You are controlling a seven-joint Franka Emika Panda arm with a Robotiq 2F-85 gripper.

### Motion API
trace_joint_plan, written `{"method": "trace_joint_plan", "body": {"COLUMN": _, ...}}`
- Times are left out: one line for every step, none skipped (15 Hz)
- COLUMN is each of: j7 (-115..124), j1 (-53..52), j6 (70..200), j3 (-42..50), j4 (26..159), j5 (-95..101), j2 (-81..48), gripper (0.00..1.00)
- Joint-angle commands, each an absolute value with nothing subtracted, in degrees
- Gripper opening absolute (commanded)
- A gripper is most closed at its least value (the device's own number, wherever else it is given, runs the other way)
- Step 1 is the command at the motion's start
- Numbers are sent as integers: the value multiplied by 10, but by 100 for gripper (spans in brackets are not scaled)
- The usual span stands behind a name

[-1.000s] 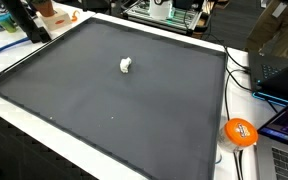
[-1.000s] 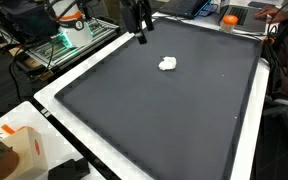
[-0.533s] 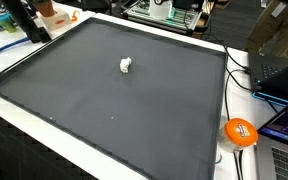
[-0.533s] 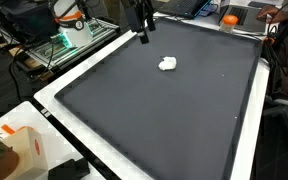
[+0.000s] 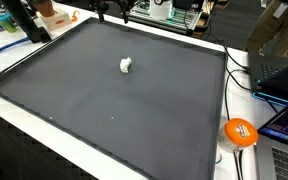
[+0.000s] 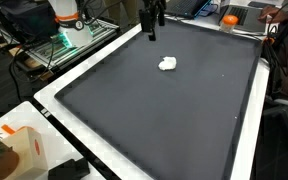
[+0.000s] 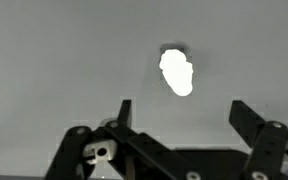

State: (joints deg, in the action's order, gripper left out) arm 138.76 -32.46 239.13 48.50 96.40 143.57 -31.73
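A small white crumpled object (image 5: 126, 65) (image 6: 168, 64) lies alone on the large dark mat (image 5: 134, 120) (image 6: 164, 120). In the wrist view the white object (image 7: 176, 72) sits on the mat ahead of my gripper (image 7: 184, 113), just beyond the gap between the two black fingers (image 7: 124, 110). The jaws stand wide apart with nothing between them. In both exterior views my gripper (image 5: 114, 10) (image 6: 152, 20) hangs above the mat's far edge, apart from the white object and touching nothing.
A jar with an orange lid (image 5: 240, 132) lies beyond the mat's corner, beside a laptop (image 5: 284, 135) and cables. A black stand (image 5: 26, 22) leans at another corner. A cardboard box (image 6: 24, 150) sits near the white table border. Equipment crowds the far side.
My gripper has shifted along the mat's far edge and lower, coming into sight at the top of an exterior view. It stays open. The white object has not moved.
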Motion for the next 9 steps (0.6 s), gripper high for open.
{"method": "trace_joint_plan", "body": {"j7": 1472, "j1": -268, "j6": 2423, "j3": 433, "j4": 906, "j5": 1442, "j2": -365, "gripper": 100}}
{"method": "trace_joint_plan", "body": {"j7": 1486, "j1": -264, "j6": 2434, "j3": 431, "j4": 895, "j5": 1442, "j2": -382, "gripper": 100}}
{"method": "trace_joint_plan", "body": {"j7": 1495, "j1": -248, "j6": 2434, "j3": 414, "j4": 889, "j5": 1442, "j2": -383, "gripper": 100}}
{"method": "trace_joint_plan", "body": {"j7": 1469, "j1": -268, "j6": 2408, "j3": 426, "j4": 919, "j5": 1442, "j2": -356, "gripper": 100}}
{"method": "trace_joint_plan", "body": {"j7": 1477, "j1": -260, "j6": 2410, "j3": 419, "j4": 911, "j5": 1442, "j2": -365, "gripper": 100}}
{"method": "trace_joint_plan", "body": {"j7": 1481, "j1": -255, "j6": 2410, "j3": 414, "j4": 906, "j5": 1442, "j2": -371, "gripper": 100}}
{"method": "trace_joint_plan", "body": {"j7": 1483, "j1": -252, "j6": 2410, "j3": 411, "j4": 903, "j5": 1442, "j2": -374, "gripper": 100}}
{"method": "trace_joint_plan", "body": {"j7": 1485, "j1": -251, "j6": 2411, "j3": 411, "j4": 901, "j5": 1442, "j2": -376, "gripper": 100}}
{"method": "trace_joint_plan", "body": {"j7": 1537, "j1": -257, "j6": 2424, "j3": 421, "j4": 878, "j5": 1442, "j2": -400, "gripper": 100}}
